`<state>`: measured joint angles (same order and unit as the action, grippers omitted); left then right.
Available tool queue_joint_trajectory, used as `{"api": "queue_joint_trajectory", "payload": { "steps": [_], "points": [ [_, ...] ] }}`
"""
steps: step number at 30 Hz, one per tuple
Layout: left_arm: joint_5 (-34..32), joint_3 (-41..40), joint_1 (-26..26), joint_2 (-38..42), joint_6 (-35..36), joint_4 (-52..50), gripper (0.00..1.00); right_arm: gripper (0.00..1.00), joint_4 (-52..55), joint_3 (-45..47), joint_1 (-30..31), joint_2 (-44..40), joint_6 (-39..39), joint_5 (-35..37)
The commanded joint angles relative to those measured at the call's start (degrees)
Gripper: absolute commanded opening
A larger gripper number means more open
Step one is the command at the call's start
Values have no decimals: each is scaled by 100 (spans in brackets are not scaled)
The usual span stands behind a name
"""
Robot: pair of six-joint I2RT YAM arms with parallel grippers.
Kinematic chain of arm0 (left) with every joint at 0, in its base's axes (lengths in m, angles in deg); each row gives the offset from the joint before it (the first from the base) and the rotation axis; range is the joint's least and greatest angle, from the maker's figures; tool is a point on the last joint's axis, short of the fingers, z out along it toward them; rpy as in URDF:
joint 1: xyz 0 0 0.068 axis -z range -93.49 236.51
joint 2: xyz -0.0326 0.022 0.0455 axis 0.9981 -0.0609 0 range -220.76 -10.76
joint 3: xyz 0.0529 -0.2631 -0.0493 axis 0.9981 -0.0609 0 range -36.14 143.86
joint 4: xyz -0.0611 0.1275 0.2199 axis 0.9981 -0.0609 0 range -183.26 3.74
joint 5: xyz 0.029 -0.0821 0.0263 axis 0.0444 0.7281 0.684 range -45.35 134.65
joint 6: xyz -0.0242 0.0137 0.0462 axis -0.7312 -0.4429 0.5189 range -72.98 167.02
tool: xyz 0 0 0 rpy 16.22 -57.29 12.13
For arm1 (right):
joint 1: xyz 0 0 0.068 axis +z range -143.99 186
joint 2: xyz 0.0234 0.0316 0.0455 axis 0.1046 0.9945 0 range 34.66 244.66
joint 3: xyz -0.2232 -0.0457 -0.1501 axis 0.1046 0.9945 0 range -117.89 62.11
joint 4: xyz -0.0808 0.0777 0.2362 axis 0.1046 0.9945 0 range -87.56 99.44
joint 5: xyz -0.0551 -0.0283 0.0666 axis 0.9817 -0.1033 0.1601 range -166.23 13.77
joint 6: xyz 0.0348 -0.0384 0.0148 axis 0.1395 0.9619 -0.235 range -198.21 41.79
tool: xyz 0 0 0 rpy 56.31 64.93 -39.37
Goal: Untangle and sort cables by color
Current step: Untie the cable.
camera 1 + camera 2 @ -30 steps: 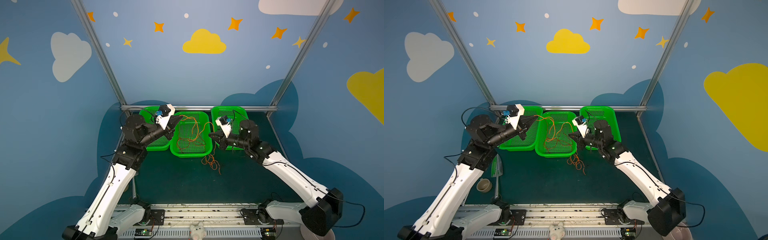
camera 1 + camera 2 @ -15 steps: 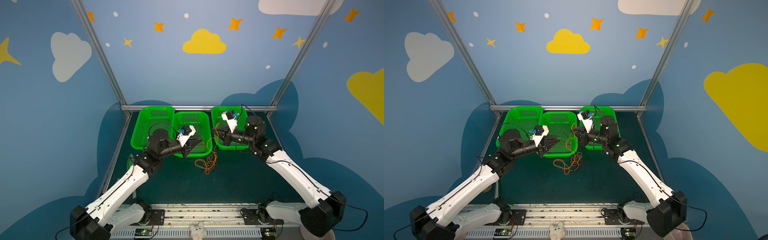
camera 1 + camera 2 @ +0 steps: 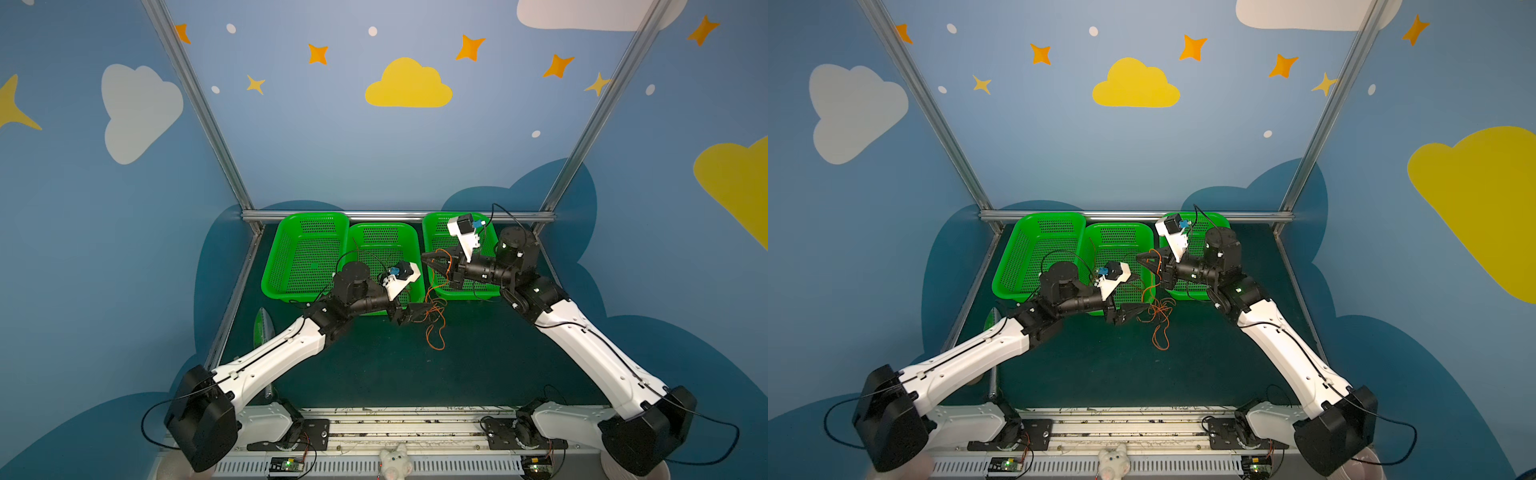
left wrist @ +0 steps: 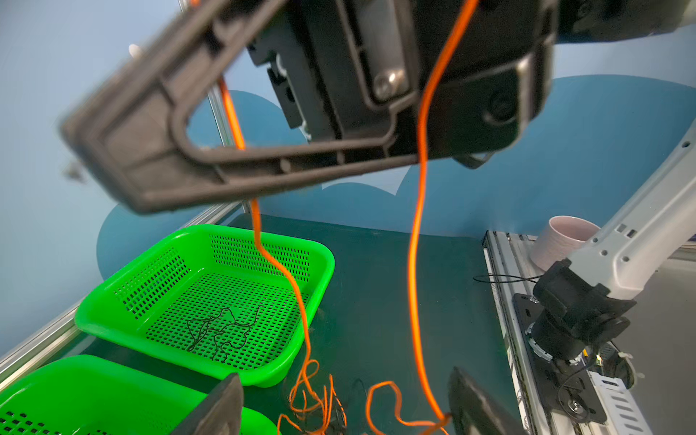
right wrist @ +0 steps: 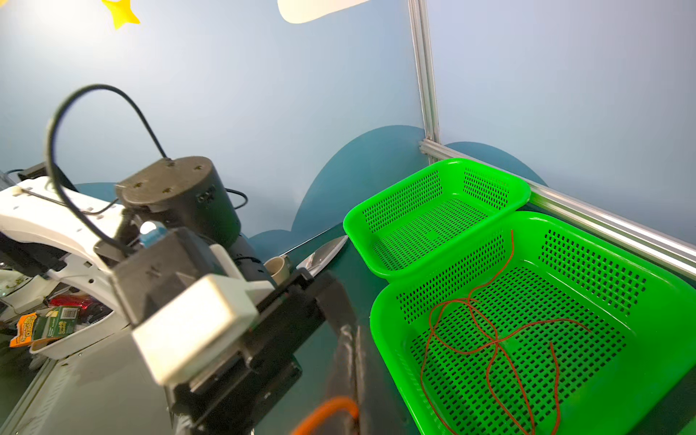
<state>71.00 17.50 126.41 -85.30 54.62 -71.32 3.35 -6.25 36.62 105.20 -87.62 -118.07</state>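
The orange cables point(image 3: 434, 320) point(image 3: 1158, 318) lie tangled on the dark mat in front of the middle green basket point(image 3: 365, 237). One orange strand point(image 4: 416, 241) rises from the tangle to my right gripper point(image 3: 427, 257) point(image 3: 1140, 257), which is shut on it above the gap between the middle basket and the right one; its closed fingers point(image 5: 348, 357) pinch the orange loop point(image 5: 327, 408). My left gripper point(image 3: 419, 312) point(image 4: 346, 410) sits low at the tangle, open, with orange loops between its jaws. A red cable point(image 5: 489, 339) lies in the middle basket, black cables point(image 4: 222, 327) in the right basket point(image 4: 316, 260).
The left green basket point(image 3: 291, 266) point(image 5: 380, 226) holds nothing. A silver-green blade-shaped thing point(image 3: 263, 328) and a small cup point(image 5: 278, 268) lie at the mat's left edge. A pink cup point(image 4: 565, 241) stands by the right arm's base. A metal rail point(image 3: 395, 215) runs behind the baskets.
My left arm swung from the left basket down to the mat in front of the middle basket, and its gripper opened. My right gripper rose slightly, still shut on the orange cable.
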Motion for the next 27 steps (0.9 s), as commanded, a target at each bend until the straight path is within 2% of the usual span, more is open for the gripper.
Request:
{"api": "queue_joint_trajectory", "payload": {
  "steps": [1, 5, 7, 16, 17, 18, 19, 20, 21, 22, 27],
  "points": [
    [-124, 49, 35, -224, -118, 690, 85, 0, -209, -94, 6, -169, -82, -170],
    [-174, 150, 62, -525, -239, 866, 84, 0, -315, -37, 32, -210, -122, -274],
    [-76, 220, 74, -673, -297, 959, 77, 0, -358, 4, 50, -221, -126, -312],
    [236, 509, 77, -913, -373, 982, 9, 0, -133, 177, 16, -432, 99, -9],
    [273, 538, 79, -913, -350, 938, 4, 0, -105, 203, 2, -471, 117, 36],
    [299, 579, 79, -913, -340, 885, 3, 0, -68, 232, -15, -514, 148, 115],
    [330, 610, 79, -904, -338, 850, 3, 4, 16, 256, -47, -557, 191, 194],
    [378, 644, 78, -889, -338, 816, 3, 12, 103, 274, -83, -616, 218, 279],
    [415, 684, 82, -855, -322, 771, 3, 25, 182, 315, -147, -689, 237, 391],
    [453, 722, 81, -812, -297, 717, 3, 33, 190, 403, -234, -768, 207, 491],
    [684, 981, 80, -562, -128, 366, 3, 57, 120, 958, -729, -1139, 192, 675]
  ]
}}
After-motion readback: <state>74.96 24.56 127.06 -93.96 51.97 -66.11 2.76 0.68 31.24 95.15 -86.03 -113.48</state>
